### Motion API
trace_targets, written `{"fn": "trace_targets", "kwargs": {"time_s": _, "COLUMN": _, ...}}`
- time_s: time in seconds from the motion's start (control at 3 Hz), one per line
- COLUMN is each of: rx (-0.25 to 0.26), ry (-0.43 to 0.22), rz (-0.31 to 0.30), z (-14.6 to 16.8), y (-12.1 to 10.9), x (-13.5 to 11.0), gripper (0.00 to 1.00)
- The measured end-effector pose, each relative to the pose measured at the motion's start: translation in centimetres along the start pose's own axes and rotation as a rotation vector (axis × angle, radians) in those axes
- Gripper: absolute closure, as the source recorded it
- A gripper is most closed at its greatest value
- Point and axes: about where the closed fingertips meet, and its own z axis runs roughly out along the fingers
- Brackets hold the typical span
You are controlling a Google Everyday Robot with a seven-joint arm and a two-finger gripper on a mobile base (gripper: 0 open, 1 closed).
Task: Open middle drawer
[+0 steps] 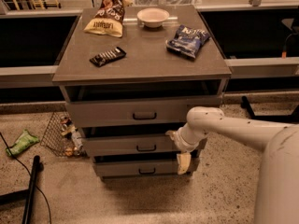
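The middle drawer is the second grey front of the cabinet, with a small dark handle at its centre. A dark gap shows above its front. My gripper is at the end of the white arm that comes in from the right. It hangs in front of the drawer's right end, to the right of the handle and apart from it. Its fingers are spread, one pale fingertip pointing down over the lowest drawer and the other up near the middle drawer's top edge. It holds nothing.
The taller top drawer sits above. The cabinet top holds a brown chip bag, a white bowl, a blue bag and a dark bar. A wire basket, a green packet and a black pole are on the floor at left.
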Motion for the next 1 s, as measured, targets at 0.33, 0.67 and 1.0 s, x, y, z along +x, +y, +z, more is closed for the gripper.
{"fn": "trace_targets", "kwargs": {"time_s": 0.33, "rx": 0.032, "ry": 0.002, "rz": 0.022, "z": 0.6, "y": -1.8, "x": 0.3, "gripper": 0.00}}
{"fn": "trace_targets", "kwargs": {"time_s": 0.67, "rx": 0.040, "ry": 0.000, "rz": 0.056, "z": 1.6, "y": -3.6, "x": 1.1, "gripper": 0.00}}
{"fn": "trace_targets", "kwargs": {"time_s": 1.0, "rx": 0.044, "ry": 0.003, "rz": 0.116, "z": 3.1, "y": -5.1, "x": 2.0, "gripper": 0.00}}
